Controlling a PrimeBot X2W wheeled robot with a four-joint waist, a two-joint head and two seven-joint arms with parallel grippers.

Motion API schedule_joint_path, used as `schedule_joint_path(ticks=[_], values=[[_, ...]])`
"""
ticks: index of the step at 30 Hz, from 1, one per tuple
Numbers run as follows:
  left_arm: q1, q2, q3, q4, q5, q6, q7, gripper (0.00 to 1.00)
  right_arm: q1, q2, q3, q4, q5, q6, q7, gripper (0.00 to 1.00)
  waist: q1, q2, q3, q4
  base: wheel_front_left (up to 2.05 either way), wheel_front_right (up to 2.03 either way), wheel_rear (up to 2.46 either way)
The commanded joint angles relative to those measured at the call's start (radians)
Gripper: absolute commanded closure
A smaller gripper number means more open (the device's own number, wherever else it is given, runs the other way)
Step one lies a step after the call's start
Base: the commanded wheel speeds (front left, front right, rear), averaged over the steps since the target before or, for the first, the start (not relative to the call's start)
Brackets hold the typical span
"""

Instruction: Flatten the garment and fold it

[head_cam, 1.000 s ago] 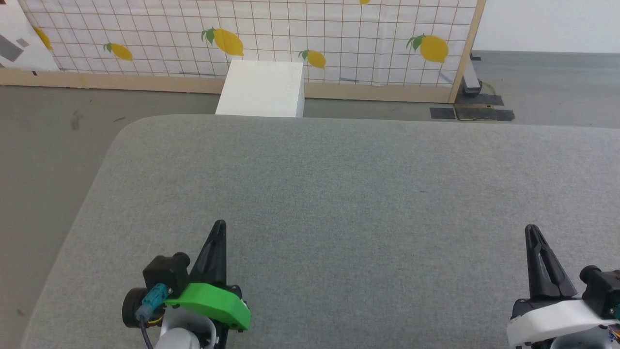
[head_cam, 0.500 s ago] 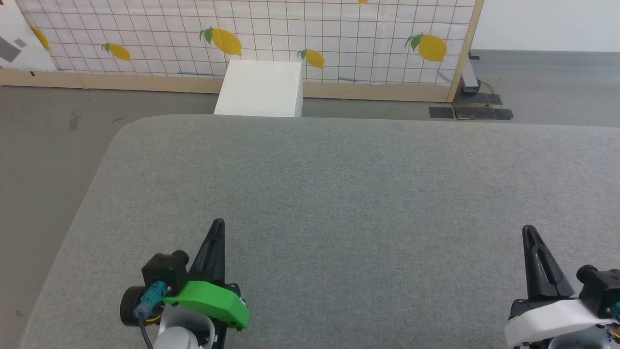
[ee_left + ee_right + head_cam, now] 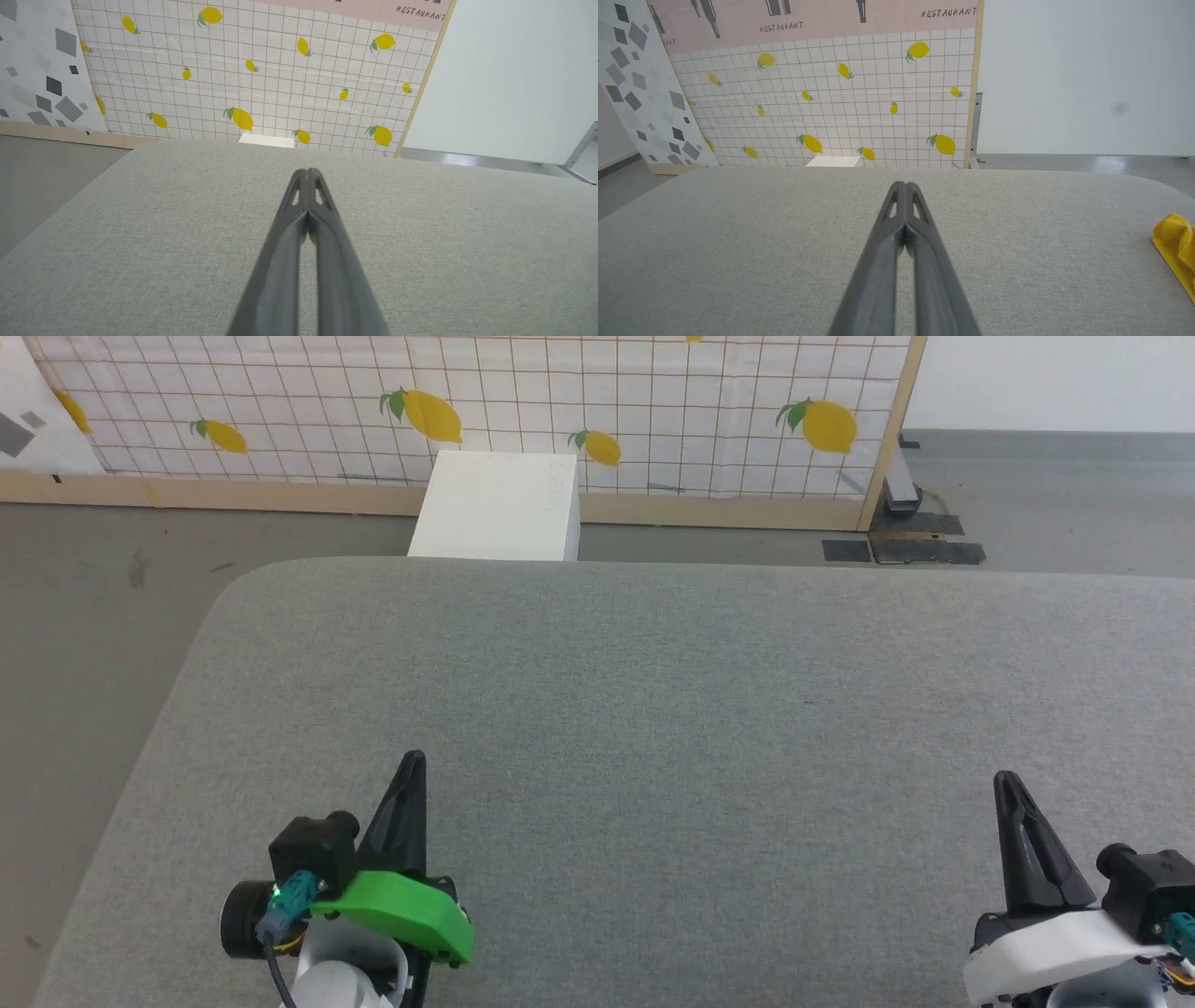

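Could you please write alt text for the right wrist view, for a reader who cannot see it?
The right end effector, shut, points across a grey padded table; a bunched bit of the yellow garment lies apart from it at the view's right edge. A lemon-print panel stands behind.

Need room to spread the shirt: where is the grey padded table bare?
Bare between left gripper and right gripper, and ahead to the far edge by the white box. Crowded at the far right, where the bunched bright yellow garment lies.

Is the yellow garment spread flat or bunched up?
Bunched where visible: the yellow garment lies in creased folds on the grey table; the rest is out of frame.
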Motion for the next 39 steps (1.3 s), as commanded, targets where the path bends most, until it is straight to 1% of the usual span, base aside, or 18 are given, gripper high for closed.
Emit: schedule_joint_path(ticks=[1,39], values=[[0.017,-0.001,0.005,-0.009,0.010,0.009,0.008,1.00,-0.018,0.000,0.004,0.004,-0.010,0.000,0.003,1.00,0.0000,0.0000,0.000,-0.001,0.00,0.00,0.00],[0.045,-0.003,0.049,-0.083,0.092,0.024,0.084,1.00,-0.049,0.001,0.041,0.017,-0.050,-0.001,0.040,1.00,0.0000,0.0000,0.005,-0.015,0.00,0.00,0.00]])
